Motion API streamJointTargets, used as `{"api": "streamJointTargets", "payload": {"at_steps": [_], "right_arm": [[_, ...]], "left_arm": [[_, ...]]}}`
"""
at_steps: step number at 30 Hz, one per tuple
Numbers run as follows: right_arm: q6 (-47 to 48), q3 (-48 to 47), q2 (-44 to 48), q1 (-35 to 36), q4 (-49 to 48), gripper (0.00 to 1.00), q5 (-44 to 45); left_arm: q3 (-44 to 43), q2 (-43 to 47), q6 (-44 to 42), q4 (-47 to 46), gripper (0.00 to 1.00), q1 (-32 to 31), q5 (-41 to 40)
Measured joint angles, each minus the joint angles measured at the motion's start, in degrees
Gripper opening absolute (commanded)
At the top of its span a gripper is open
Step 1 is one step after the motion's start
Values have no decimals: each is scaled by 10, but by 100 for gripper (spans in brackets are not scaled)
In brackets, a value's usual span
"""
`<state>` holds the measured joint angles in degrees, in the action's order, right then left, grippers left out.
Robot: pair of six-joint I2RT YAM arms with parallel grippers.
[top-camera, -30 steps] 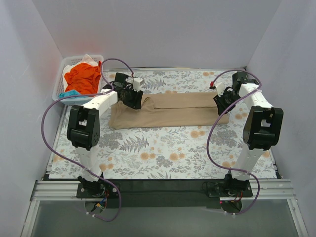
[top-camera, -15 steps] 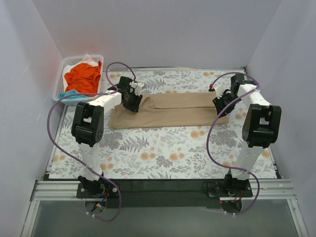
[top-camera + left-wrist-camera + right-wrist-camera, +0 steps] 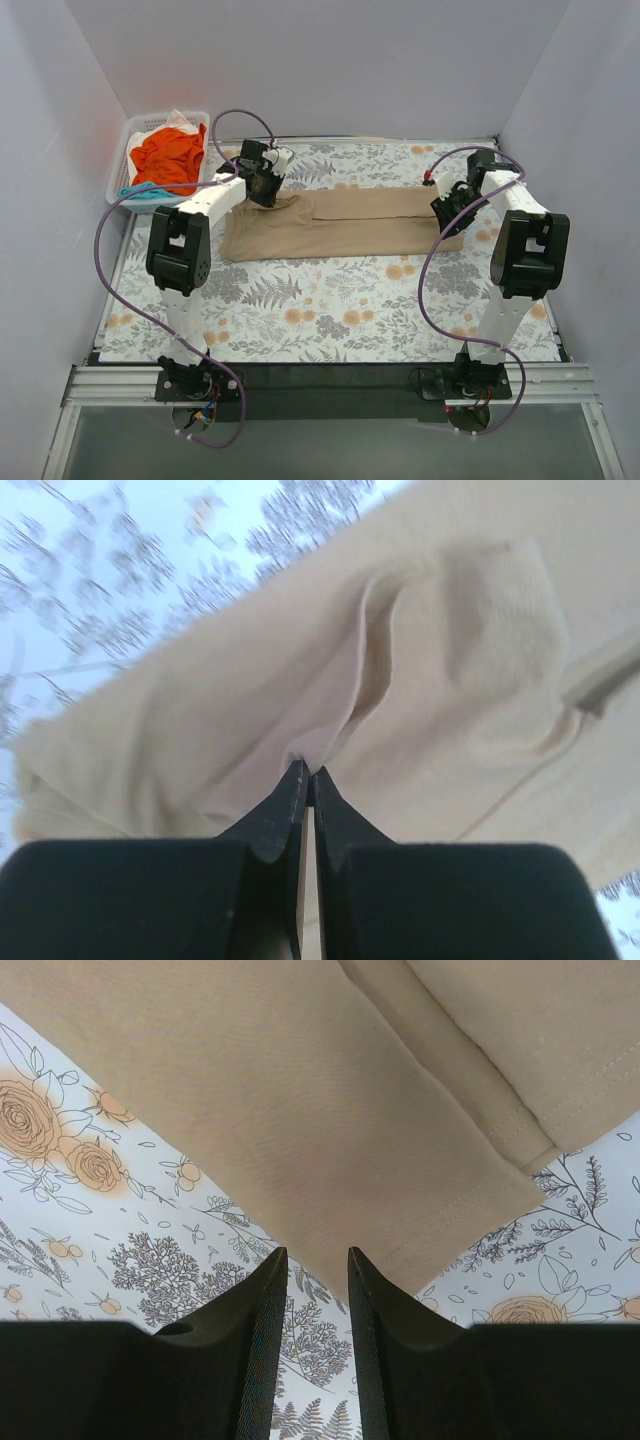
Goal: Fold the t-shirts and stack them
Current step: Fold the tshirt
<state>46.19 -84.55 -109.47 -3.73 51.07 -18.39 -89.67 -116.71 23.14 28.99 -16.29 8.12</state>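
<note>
Top view: the tan t-shirt (image 3: 340, 222) lies as a long narrow band across the far half of the floral table cover (image 3: 330, 310), seemingly folded lengthwise but not yet crosswise. The orange t-shirt (image 3: 168, 155) and a teal piece (image 3: 140, 190) sit heaped in the white basket (image 3: 118, 160) at the far-left corner, so I judge no stack begun; plain white walls on three sides. Left wrist: the left gripper (image 3: 307, 775) is pinched tight on a raised pucker of tan cloth. Right wrist: the right gripper (image 3: 316, 1260) hangs over the shirt's hemmed corner, fingers slightly parted, gripping nothing.
</note>
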Motion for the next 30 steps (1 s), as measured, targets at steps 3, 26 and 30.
{"api": "streamJointTargets", "payload": {"at_steps": [3,26,30], "right_arm": [[0,0,0,0,0,32,0],[-26,-40,-62,3,-2,32,-14],[-31,-40,-77,4,-1,32,-14]], "left_arm": [[-34,-14,-2,-11,0,5,-14],[-30,-36,39,-34,43,38,-5],[-71,-50,55,-29,47,50,22]]}}
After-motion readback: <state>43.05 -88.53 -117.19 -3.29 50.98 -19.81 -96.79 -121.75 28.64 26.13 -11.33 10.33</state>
